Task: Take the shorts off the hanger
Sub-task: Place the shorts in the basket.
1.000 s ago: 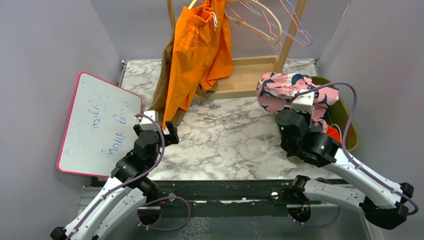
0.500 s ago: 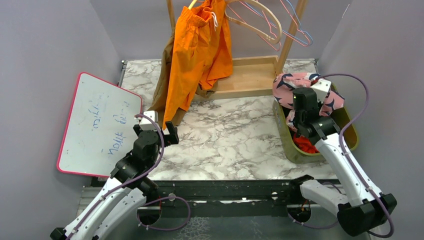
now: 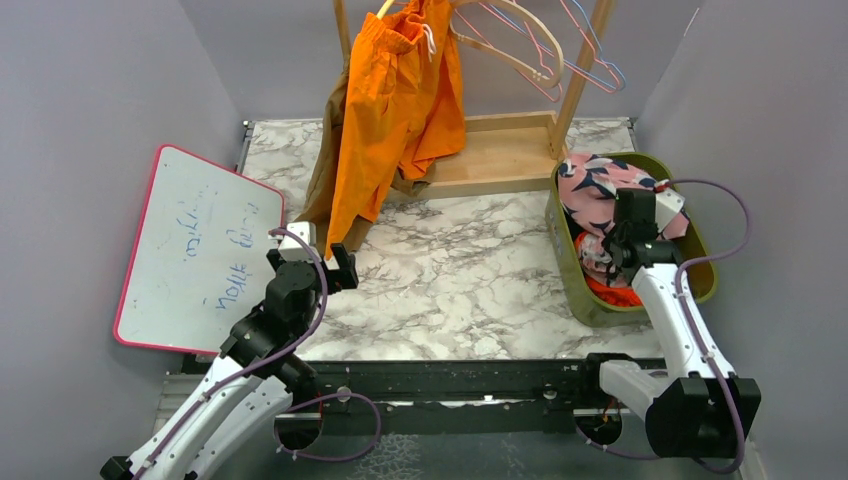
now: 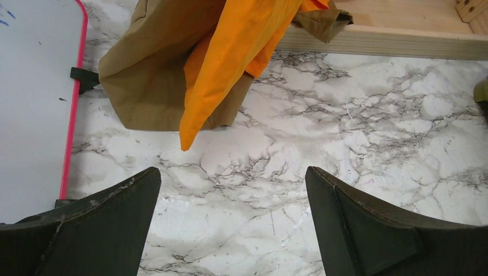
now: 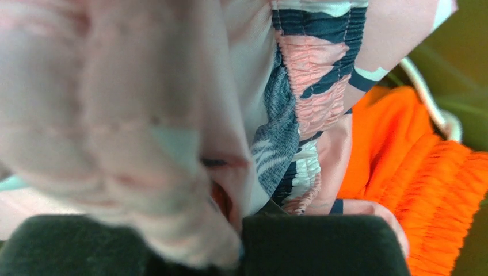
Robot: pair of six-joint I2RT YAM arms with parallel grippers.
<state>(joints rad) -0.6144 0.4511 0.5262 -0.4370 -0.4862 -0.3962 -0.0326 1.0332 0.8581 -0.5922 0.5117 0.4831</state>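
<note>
We record a whiteboard (image 3: 195, 250) off the tabletop's (image 3: 450, 290) left edge, a wooden rack (image 3: 500, 150) at its far edge, and an olive bin (image 3: 598, 312) at its right edge.

We look down on a white marble-patterned table (image 3: 450, 280) veined in grey, boxed in on three sides by plain lavender-grey walls (image 3: 90, 100). At its far edge a pale wooden rack (image 3: 500, 160) stands on a flat base, its uprights rising out of view. A pink-framed whiteboard (image 3: 195, 245) with blue handwriting sits tilted at the left, and an olive-green bin (image 3: 563, 265) stands at the right. The light is soft and even.
</note>
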